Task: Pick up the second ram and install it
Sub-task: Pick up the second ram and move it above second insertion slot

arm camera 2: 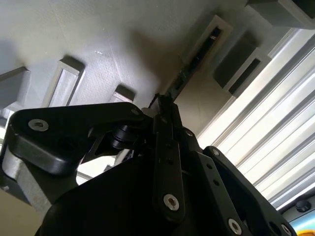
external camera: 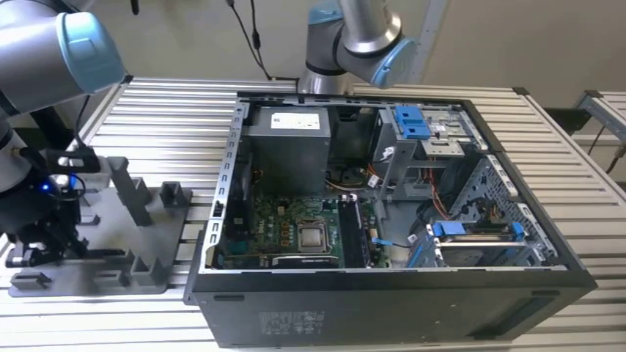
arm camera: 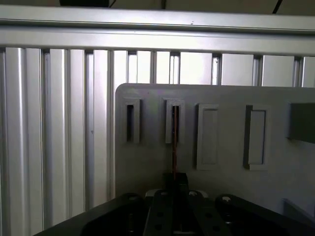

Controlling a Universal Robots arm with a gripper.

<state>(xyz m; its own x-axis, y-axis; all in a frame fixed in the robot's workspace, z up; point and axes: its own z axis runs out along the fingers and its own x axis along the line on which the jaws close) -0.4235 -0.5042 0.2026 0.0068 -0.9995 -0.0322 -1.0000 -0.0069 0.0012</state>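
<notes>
**Inspector:** Nearest the lens first.

**Assistant:** The black linkage of the gripper [arm camera: 174, 183]. Its fingers are drawn tight together on the thin upper edge of the second ram [arm camera: 174, 140]. The stick stands edge-up in a narrow slot of the grey tray [arm camera: 147, 162]. I cannot tell whether its lower edge has cleared the slot.

**Inspector:** Handling judgement?

**Assistant:** The hold looks centred on the stick. I would keep the pull dead straight along the slot. Any tilt would bind the board against the slot walls or flex it.

**Inspector:** Edges and clearance?

**Assistant:** The neighbouring slot [arm camera: 130, 123] sits just beside and looks vacant. In the exterior view, upright tray posts [external camera: 129, 192] stand near the gripper towards the exterior view's right, so sideways travel is tight until it is above them. Overhead is open. The computer case [external camera: 391, 304] lies well apart to the exterior view's right. Its raised side wall [external camera: 228, 183] stands between the tray and the motherboard [external camera: 293, 227].
</notes>
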